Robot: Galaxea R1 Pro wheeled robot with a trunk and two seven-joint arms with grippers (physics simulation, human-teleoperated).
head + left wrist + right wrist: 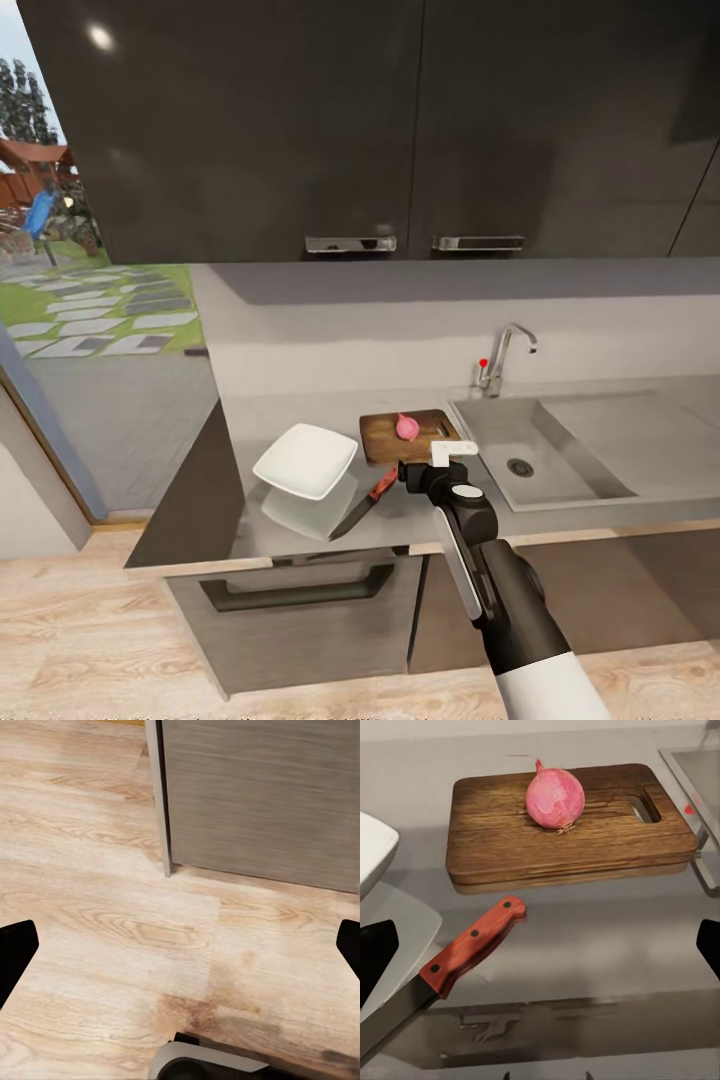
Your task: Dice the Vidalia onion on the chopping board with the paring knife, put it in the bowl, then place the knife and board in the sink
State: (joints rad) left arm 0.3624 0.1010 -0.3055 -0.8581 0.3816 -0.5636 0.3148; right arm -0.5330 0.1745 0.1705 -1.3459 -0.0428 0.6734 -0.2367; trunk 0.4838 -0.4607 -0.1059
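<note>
A pink-red onion [406, 427] [555, 797] rests on the dark brown chopping board [388, 438] [570, 832], which lies on the grey countertop [250, 420] just left of the sink [560, 490]. The paring knife [366, 503], with a reddish handle [472, 945], lies on the counter in front of the board, its blade pointing past the white bowl [305, 460] [373, 847] toward the counter's front edge. My right gripper [432, 462] [540, 952] hovers open above the counter, near the board's front edge and right of the knife handle, holding nothing. My left gripper [180, 949] is open over the floor.
The steel sink has a round drain [519, 467], a drainboard [640, 430] to the right, and a chrome tap [500, 362] with a red knob. Dark wall cabinets [400, 130] hang overhead. A glass door [90, 330] opens to the left. Wooden floor [112, 907] runs beside a grey cabinet front [262, 795].
</note>
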